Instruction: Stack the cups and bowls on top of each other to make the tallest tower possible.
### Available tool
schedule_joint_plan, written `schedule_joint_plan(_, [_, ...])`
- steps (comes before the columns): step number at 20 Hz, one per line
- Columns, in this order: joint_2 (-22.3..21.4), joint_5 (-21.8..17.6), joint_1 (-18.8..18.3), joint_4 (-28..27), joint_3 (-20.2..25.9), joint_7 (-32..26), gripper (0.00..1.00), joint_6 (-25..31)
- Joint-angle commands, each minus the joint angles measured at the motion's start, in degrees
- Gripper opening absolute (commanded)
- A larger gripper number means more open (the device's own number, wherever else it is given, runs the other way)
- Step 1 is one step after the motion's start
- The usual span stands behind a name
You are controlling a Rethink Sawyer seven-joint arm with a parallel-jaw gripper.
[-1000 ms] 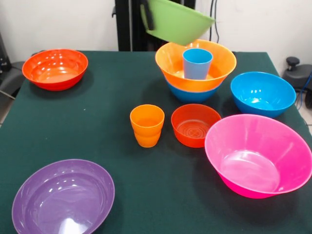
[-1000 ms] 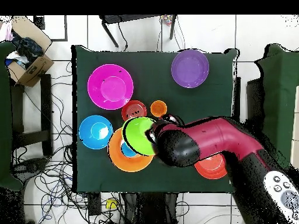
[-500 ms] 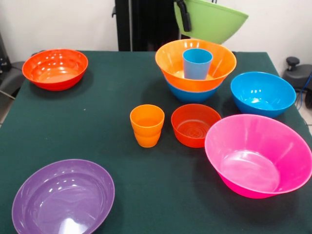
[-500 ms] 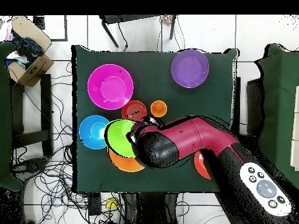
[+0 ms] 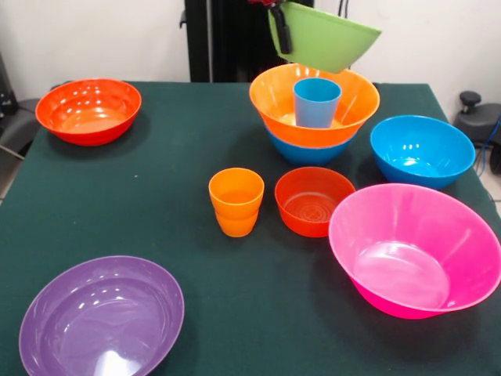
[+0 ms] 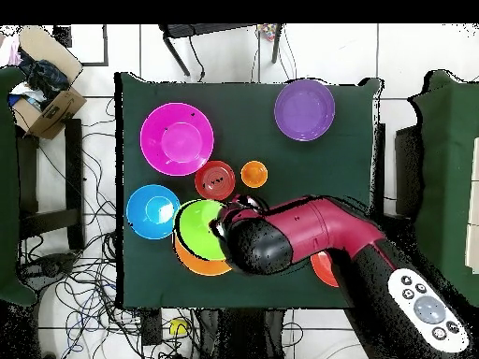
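One lime green bowl tilted, mouth upward, pincer clamped on its rim

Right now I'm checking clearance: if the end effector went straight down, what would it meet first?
Probably the light blue cup in the orange bowl; the held green bowl would touch first, though depth is unclear.

1. the lime green bowl hangs above the orange bowl, blocking entry from above.
2. open cloth lies between the red-orange bowl and the orange cup.
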Motion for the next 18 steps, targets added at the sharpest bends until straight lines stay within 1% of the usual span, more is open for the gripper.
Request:
schedule_joint_plan(1, [5.4, -1.8, 3.5, 1.4, -7.7, 7.2, 0.0, -0.4])
schedule_joint_plan(4, [6.0, -2.5, 4.5, 1.1, -9.4, 8.5, 0.0, -2.0])
schedule_joint_plan(12, [7.3, 2.3, 2.9, 3.0, -7.3, 5.8, 0.0, -0.3])
schedule_joint_plan(18, [8.7, 3.2, 2.3, 3.7, -6.3, 5.2, 0.0, -1.7])
